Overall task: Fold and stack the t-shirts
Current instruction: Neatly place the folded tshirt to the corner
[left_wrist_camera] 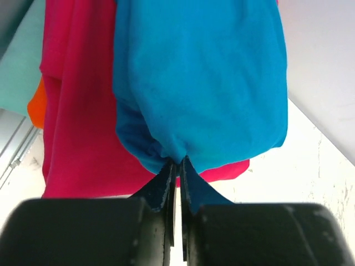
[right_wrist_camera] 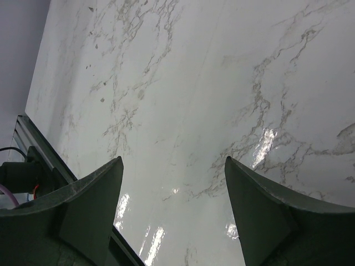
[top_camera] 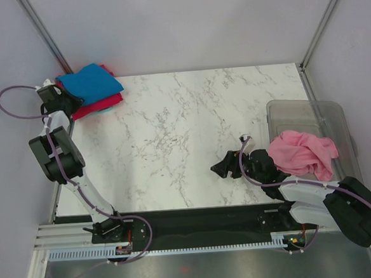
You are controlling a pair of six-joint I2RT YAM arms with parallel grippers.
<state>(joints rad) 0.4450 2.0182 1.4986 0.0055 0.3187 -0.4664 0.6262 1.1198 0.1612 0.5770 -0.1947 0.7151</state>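
Note:
At the table's far left corner lies a stack of folded t-shirts, with the bright blue t-shirt [top_camera: 91, 83] on top, the crimson red one [top_camera: 97, 107] beneath it and a pale teal edge [top_camera: 109, 110] at the bottom. My left gripper [top_camera: 63, 91] is at the stack's left edge. In the left wrist view my left gripper [left_wrist_camera: 178, 162] is shut on a bunched edge of the blue t-shirt [left_wrist_camera: 205, 83], which lies over the red one [left_wrist_camera: 77, 111] and the teal one [left_wrist_camera: 22, 72]. The pink t-shirt [top_camera: 301, 153] lies crumpled in the tub. My right gripper [top_camera: 223, 168] [right_wrist_camera: 173, 160] stands open over bare marble.
A clear plastic tub [top_camera: 311, 108] stands at the table's right edge, beside my right arm. A small orange patch [left_wrist_camera: 36, 105] shows beside the red cloth. Walls enclose the table at the back and on both sides.

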